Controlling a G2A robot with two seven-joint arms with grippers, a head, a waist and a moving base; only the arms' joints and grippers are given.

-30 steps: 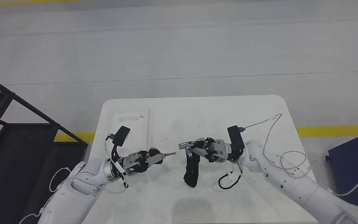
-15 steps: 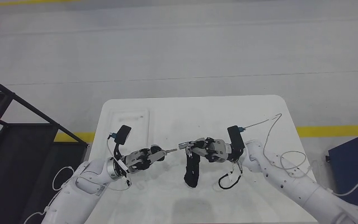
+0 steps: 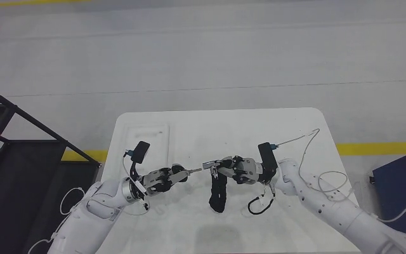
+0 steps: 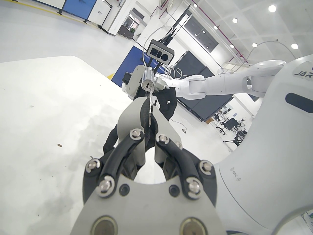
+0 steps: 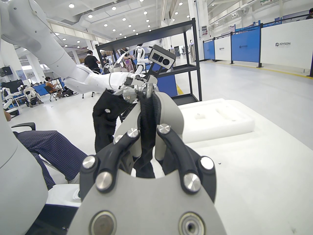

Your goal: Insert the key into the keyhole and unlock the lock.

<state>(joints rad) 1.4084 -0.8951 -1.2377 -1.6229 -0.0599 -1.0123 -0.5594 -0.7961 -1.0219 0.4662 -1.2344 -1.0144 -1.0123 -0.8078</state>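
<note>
**Key is nose-to-face with the lock, and it all comes down to lining up the axis**

Starting at the left gripper (image 4: 147, 113): its fingers are pinched tight on the head of the key (image 4: 149, 99), and the blade sticks straight out past the fingertips. Follow the blade and you land on the lock (image 4: 148, 76), the little chrome cylinder held up off the table (image 3: 285, 133). The key's long axis points right at the lock's round face, and the tip sits just under the keyhole (image 4: 147, 85). It looks like it's touching or nearly so, but I honestly can't tell whether it's in the slot yet.

On the far side of the lock from the key, the right gripper (image 5: 148, 103) is clamped on the lock's body, with the face turned toward the key. Some black cloth (image 3: 217, 193) hangs down below the lock, well out of the key's path.

So the two arms are basically tip to tip with the lock between them. The left arm has the key, so it's the one that has to close the gap.

My guess at the next move:
- nudge the tip up a hair so it meets the slot
- push along the blade's axis toward the lock
- then twist

The risk I see is the blade being slightly low or rolled against the slot, so it would just skate off the chrome face
</note>
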